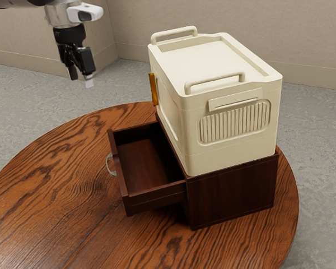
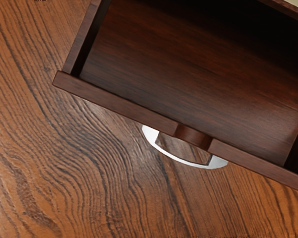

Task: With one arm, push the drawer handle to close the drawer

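The drawer (image 1: 157, 198) stands pulled out under the box (image 1: 229, 140) and should slide with light, steady push, so the gripper (image 1: 81, 79), empty with fingers apart, may better press the middle of the smooth, perhaps slippery handle (image 2: 181, 160).

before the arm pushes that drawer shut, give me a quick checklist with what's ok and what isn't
1. Dark brown wooden drawer is open, with travel left to push: ok.
2. Curved silver metal handle is unobstructed: ok.
3. Black two-finger gripper holds nothing: ok.
4. Gripper is lowered in front of the handle: not ok, it hangs well above the table.
5. Drawer is free of things that could jam: cannot tell, the visible floor is bare but the back is in deep shadow.
6. Cream ribbed-panel box rests on the dark brown cabinet: ok.
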{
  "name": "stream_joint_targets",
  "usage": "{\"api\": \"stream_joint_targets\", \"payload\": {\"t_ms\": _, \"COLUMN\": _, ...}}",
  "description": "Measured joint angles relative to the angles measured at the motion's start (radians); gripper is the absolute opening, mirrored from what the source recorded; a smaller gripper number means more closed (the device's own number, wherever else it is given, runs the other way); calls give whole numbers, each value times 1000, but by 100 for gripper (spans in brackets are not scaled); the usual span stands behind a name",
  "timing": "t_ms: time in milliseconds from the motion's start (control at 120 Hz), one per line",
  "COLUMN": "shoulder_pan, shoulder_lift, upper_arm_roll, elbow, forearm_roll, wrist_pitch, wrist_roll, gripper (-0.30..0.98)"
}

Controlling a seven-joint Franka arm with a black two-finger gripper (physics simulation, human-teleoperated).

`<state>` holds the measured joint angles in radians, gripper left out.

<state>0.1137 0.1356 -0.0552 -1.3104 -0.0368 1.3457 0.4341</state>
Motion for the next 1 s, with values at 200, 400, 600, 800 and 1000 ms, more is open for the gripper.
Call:
{"api": "stream_joint_targets", "payload": {"t_ms": 200, "shoulder_pan": -3, "shoulder_lift": -7, "upper_arm_roll": -5, "elbow": 20, "forearm_roll": 4, "wrist_pitch": -9, "wrist_roll": 89, "gripper": 69}}
{"api": "stream_joint_targets", "payload": {"t_ms": 400, "shoulder_pan": -113, "shoulder_lift": -186, "upper_arm_roll": -77, "elbow": 35, "forearm_roll": 48, "wrist_pitch": -41, "wrist_roll": 219, "gripper": 69}}
{"api": "stream_joint_targets", "payload": {"t_ms": 600, "shoulder_pan": -59, "shoulder_lift": -285, "upper_arm_roll": -93, "elbow": -396, "forearm_roll": 65, "wrist_pitch": 16, "wrist_roll": 305, "gripper": 27}}
{"api": "stream_joint_targets", "payload": {"t_ms": 800, "shoulder_pan": 49, "shoulder_lift": -380, "upper_arm_roll": -33, "elbow": -756, "forearm_roll": 64, "wrist_pitch": 199, "wrist_roll": 372, "gripper": 1}}
{"api": "stream_joint_targets", "payload": {"t_ms": 1000, "shoulder_pan": 51, "shoulder_lift": -333, "upper_arm_roll": 22, "elbow": -875, "forearm_roll": 81, "wrist_pitch": 443, "wrist_roll": 429, "gripper": -6}}
